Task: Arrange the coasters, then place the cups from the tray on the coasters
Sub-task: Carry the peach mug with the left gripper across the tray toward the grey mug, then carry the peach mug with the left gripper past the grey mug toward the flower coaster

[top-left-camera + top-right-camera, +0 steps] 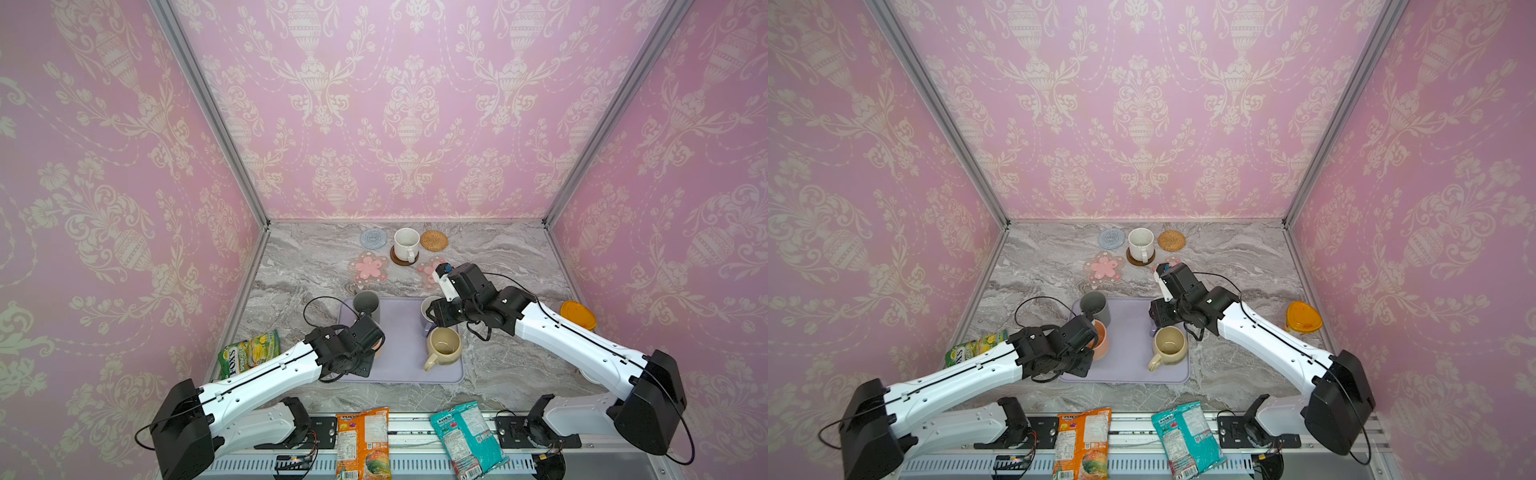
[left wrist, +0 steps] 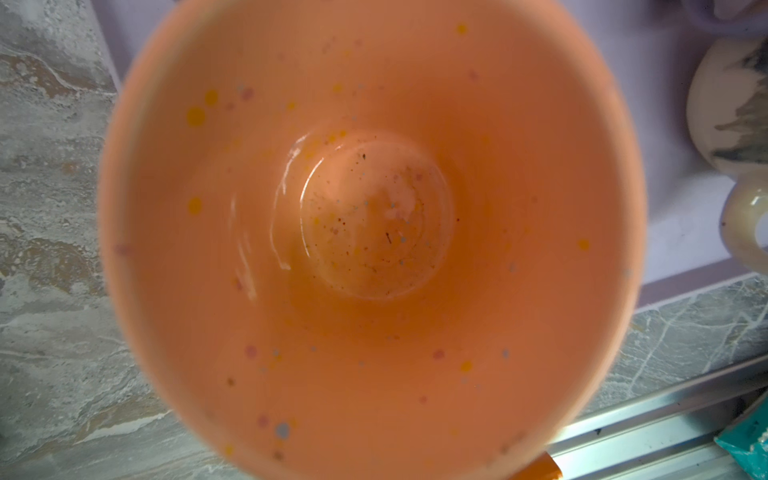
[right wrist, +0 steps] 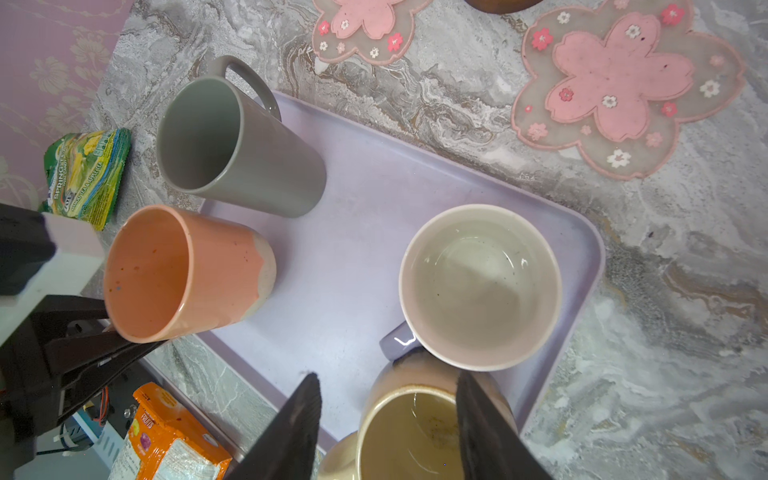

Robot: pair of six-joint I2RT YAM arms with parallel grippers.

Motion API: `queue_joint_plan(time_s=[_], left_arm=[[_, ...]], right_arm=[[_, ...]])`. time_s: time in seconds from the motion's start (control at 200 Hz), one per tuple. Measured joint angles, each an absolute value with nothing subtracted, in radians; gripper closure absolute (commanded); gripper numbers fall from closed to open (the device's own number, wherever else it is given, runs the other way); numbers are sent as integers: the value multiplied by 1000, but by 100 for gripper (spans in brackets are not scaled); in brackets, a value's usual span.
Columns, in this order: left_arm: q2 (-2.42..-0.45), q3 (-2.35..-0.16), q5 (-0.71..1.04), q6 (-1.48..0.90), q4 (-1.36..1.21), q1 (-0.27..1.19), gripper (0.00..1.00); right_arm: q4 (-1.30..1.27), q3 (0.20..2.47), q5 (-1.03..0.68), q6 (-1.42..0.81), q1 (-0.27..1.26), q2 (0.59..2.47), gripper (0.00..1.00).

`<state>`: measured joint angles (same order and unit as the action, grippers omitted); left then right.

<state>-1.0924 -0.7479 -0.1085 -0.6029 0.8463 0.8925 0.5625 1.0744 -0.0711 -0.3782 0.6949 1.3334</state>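
**Risk.** A rim pinch is the weak point. My left gripper (image 3: 120, 338) has the peach-orange cup (image 3: 187, 270) by its near rim alone, at the near left edge of the lavender tray (image 3: 353, 249). I judge that the glazed wall could slip, or the cup could swing, once it is lifted. Just beyond it stands the tall grey mug (image 3: 232, 145), close enough to be clipped on the way out to the coasters. Farther on, my right arm (image 1: 561, 332) lies across that route and over part of the right-hand pink flower coaster (image 1: 428, 270), so the two arms could meet.

**Grippers.** The left gripper is clenched on the cup's rim. I cannot tell whether the cup's base has left the tray. My right gripper (image 3: 386, 376) hangs empty with its jaws parted above the beige-yellow cup (image 3: 411, 432) at the tray's near right. One finger is over that rim, but I cannot tell whether it touches. The lavender cup (image 3: 480, 286) sits just behind.

**Coasters.** Past the tray, on the marble desk (image 1: 311, 266), the left-hand pink flower coaster (image 1: 369, 267) lies bare. At the back, the white speckled cup (image 1: 406, 243) stands on the dark brown wooden coaster (image 1: 401, 261). It sits between the bare grey-blue woven coaster (image 1: 373, 238) and the bare tan rattan coaster (image 1: 434, 240). One cup of five is placed.
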Motion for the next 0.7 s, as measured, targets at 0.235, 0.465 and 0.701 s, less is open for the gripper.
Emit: queue_joint_plan(time_s=[0.235, 0.465, 0.701], left_arm=[[-1078, -839, -102, -593, 913, 929, 100], [-1073, -986, -109, -553, 975, 941, 100], [-1073, -1107, -140, -454, 1039, 941, 100]], right_arm=[[562, 1074, -71, -378, 695, 1333, 46], [562, 1074, -71, -379, 695, 1333, 46], [558, 1074, -71, -379, 695, 1330, 46]])
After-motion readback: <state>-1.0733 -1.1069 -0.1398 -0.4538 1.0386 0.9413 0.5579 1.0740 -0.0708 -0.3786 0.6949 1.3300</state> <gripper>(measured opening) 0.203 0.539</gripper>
